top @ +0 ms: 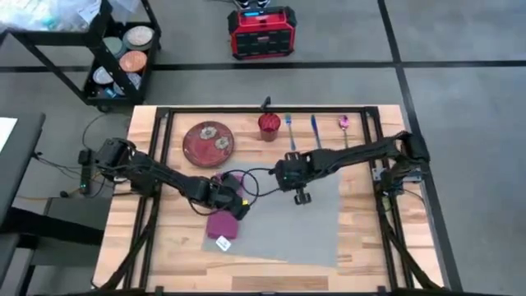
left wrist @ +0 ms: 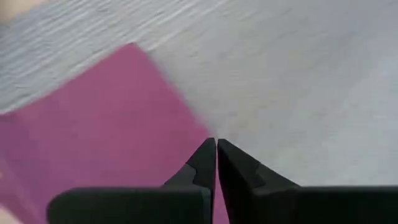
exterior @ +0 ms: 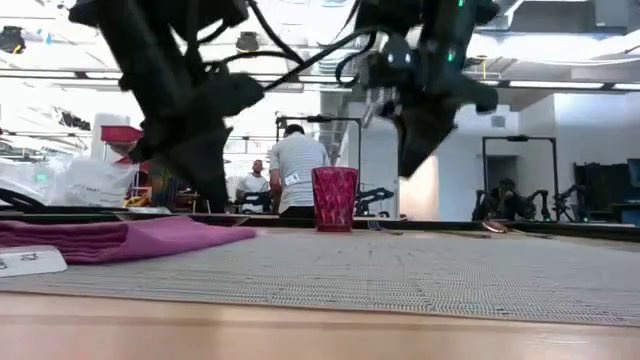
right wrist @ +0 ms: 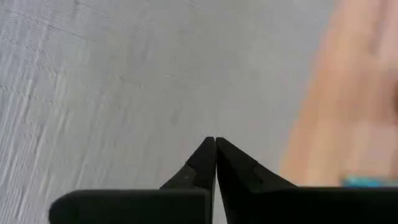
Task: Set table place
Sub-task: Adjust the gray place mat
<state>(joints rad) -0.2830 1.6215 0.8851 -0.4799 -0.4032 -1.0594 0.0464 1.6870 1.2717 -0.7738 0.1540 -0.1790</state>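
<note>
The grey placemat (top: pixel 296 222) lies flat on the wooden table (top: pixel 164 247), near its middle. A magenta napkin (top: pixel 223 224) with a white tag lies on the mat's left edge. My left gripper (left wrist: pixel 216 144) is shut and points down over the napkin's edge (left wrist: pixel 180 112), where it meets the mat. My right gripper (top: pixel 302 198) is shut with nothing between its fingers. In the low view it hangs clear above the mat (exterior: pixel 400 270), near the mat's far edge. My left gripper comes from above with shut fingertips at the napkin's edge (left wrist: pixel 198 134) beside the grey mat. Nothing shows between the fingers. Whether the tips touch the napkin I cannot tell.
A dark red plate (top: pixel 208 140) and a red cup (top: pixel 269 126) stand at the far side of the table. Three utensils (top: pixel 314 131) lie in a row right of the cup. A black shelf cart (top: pixel 123 57) and a red case (top: pixel 261 33) stand beyond the table.
</note>
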